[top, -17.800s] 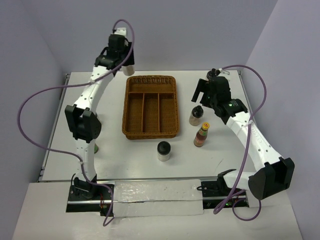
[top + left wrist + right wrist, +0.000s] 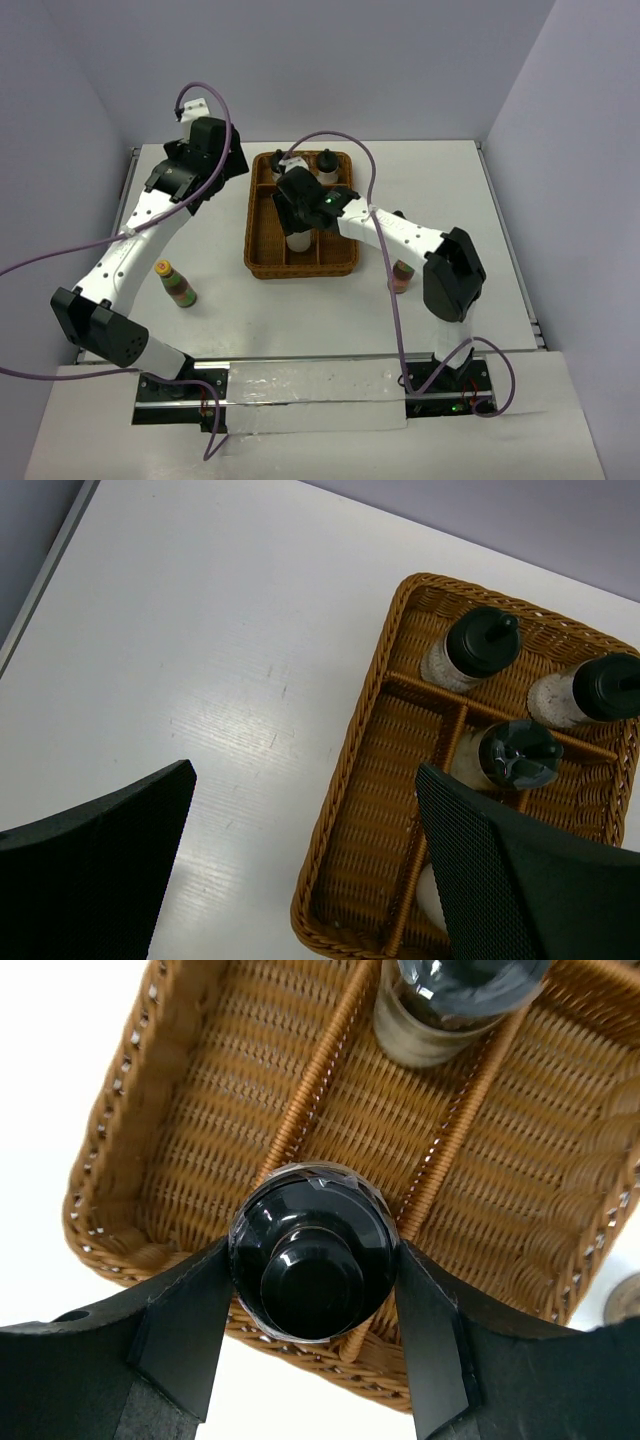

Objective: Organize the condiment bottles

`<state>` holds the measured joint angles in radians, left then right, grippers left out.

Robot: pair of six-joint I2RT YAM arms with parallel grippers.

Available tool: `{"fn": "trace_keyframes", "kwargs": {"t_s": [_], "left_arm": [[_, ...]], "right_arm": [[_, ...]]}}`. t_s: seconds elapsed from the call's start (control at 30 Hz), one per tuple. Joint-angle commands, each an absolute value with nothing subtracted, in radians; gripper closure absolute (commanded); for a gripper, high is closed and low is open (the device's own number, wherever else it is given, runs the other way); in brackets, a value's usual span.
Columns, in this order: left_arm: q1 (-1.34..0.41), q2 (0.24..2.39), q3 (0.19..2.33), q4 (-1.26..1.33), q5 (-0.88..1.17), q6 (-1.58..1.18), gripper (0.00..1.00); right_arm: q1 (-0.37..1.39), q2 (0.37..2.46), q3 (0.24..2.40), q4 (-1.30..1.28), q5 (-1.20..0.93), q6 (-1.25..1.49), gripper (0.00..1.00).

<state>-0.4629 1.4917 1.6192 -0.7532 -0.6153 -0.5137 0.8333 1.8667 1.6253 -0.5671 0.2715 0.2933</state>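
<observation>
From above, my left pincer (image 2: 183, 188) hangs with its jaws wide apart over the surface (image 2: 210, 270), left of the wicker tray (image 2: 300, 272). My right pincer (image 2: 297, 225) is clamped on a whitish bottle (image 2: 298, 243) in the tray's near half. One green bottle (image 2: 176, 284) stands on the surface at left. A reddish bottle (image 2: 403, 272) stands at right, half hidden by my arm.

My left wrist shows two capped bottles (image 2: 480, 645) in the cross compartment and a third capped bottle (image 2: 510, 755) just past the divider.

My right wrist shows my fingers (image 2: 190, 1340) pressing both sides of the whitish bottle's black cap. It is in the middle compartment, between the two dividers.
</observation>
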Motion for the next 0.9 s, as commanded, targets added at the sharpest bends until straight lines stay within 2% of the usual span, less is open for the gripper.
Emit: {"fn": "trace_keyframes", "kwargs": {"t_s": [0.0,0.17,0.3,0.37,0.4,0.43,0.47,0.5,0.53,0.67,0.87], "left_arm": [[-0.459,1.441,1.613,-0.752,-0.598,-0.530,0.01],[-0.458,1.433,1.598,-0.745,-0.593,-0.532,0.01],[-0.458,1.438,1.580,-0.734,-0.558,-0.543,0.01],[-0.459,1.441,1.577,-0.735,-0.549,-0.546,0.01],[-0.459,1.444,1.577,-0.739,-0.546,-0.549,0.01],[-0.459,1.445,1.575,-0.740,-0.549,-0.549,0.01],[-0.457,1.444,1.574,-0.744,-0.552,-0.546,0.01],[-0.457,1.443,1.574,-0.744,-0.552,-0.546,0.01],[-0.457,1.441,1.574,-0.747,-0.556,-0.543,0.00],[-0.459,1.442,1.564,-0.786,-0.578,-0.527,0.01],[-0.459,1.401,1.506,-0.892,-0.604,-0.565,0.01]], "right_arm": [[0.839,1.870,1.658,-0.446,0.294,0.278,0.91],[0.848,1.881,1.588,-0.403,0.350,0.264,0.91],[0.849,1.896,1.546,-0.378,0.355,0.262,0.79],[0.850,1.899,1.546,-0.384,0.354,0.267,0.66],[0.851,1.895,1.547,-0.386,0.355,0.269,0.55],[0.851,1.888,1.552,-0.394,0.358,0.270,0.35],[0.851,1.877,1.572,-0.407,0.364,0.270,0.22],[0.851,1.876,1.574,-0.408,0.365,0.270,0.20],[0.853,1.867,1.597,-0.428,0.372,0.267,0.14],[0.850,1.822,1.680,-0.477,0.381,0.248,0.05],[0.850,1.721,1.722,-0.499,0.397,0.238,0.03]]}}
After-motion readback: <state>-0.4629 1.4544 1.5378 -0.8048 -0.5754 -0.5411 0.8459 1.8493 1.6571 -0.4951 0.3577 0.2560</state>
